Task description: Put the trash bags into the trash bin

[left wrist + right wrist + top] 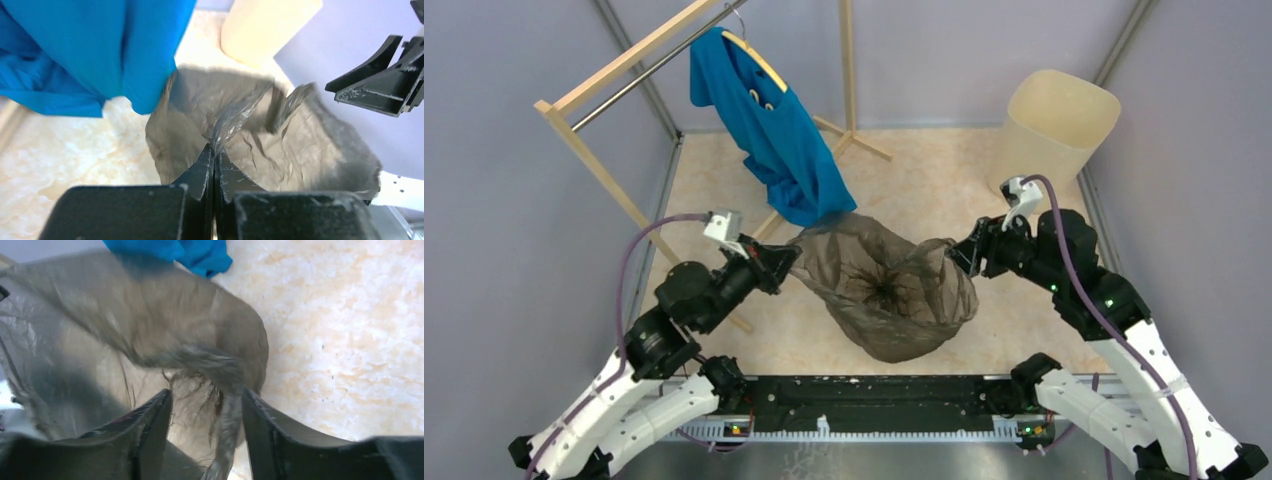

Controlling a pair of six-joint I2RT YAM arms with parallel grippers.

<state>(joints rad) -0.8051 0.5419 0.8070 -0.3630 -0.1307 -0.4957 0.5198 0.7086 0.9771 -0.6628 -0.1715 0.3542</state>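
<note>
The trash bag point(889, 290), thin, brown-black and see-through, hangs spread between my two grippers above the floor. My left gripper point(792, 262) is shut on the bag's left edge; in the left wrist view its jaws point(214, 150) pinch a twisted fold of the bag point(280, 145). My right gripper point(954, 252) is at the bag's right edge. In the right wrist view it point(206, 400) is open, with a strand of the bag point(125, 330) hanging between the spread fingers. The cream trash bin point(1059, 120) stands at the back right, behind the right arm, and also shows in the left wrist view point(270, 25).
A blue shirt point(774, 130) hangs on a wooden clothes rack point(594, 90) at the back left, its hem just above the bag's far edge. It also shows in the left wrist view point(100, 50) and the right wrist view point(195, 252). Grey walls enclose the marbled floor.
</note>
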